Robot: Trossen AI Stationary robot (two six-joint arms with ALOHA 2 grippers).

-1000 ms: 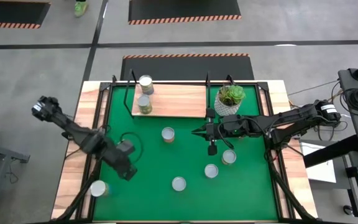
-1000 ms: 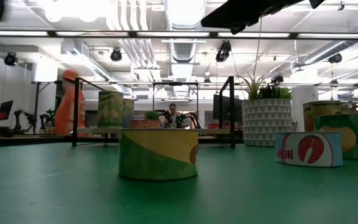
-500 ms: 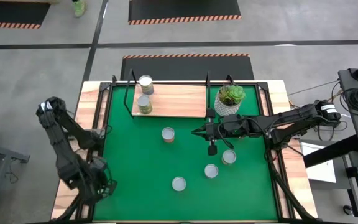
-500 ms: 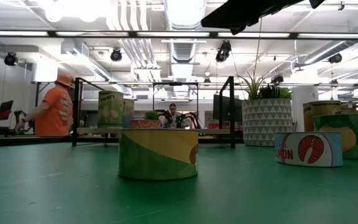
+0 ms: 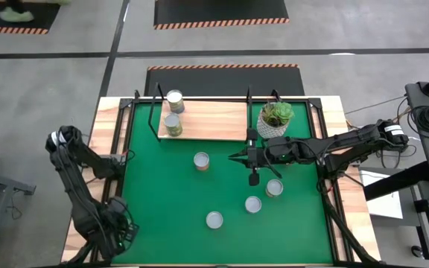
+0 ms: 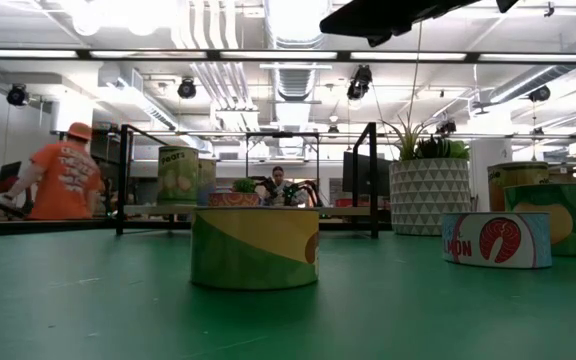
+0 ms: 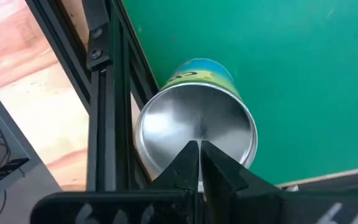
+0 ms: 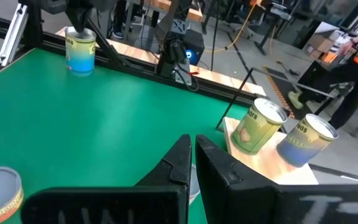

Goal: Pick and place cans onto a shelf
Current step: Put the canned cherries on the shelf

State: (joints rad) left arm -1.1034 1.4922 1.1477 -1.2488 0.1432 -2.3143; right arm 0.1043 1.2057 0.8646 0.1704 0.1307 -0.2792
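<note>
One can (image 7: 194, 134) stands directly beneath the left gripper (image 7: 199, 163), whose fingers are pressed together, not gripping it.

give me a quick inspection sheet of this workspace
surface: green mat on a wood table
job's things: two cans on the shelf; five loose on the mat; one at the near-left corner
clutter: potted plant beside the shelf
grippers: left gripper shut, above the corner can; right gripper shut, empty, over mid-mat
cables: bundle at the right arm's base
surroundings: person in orange behind the table
</note>
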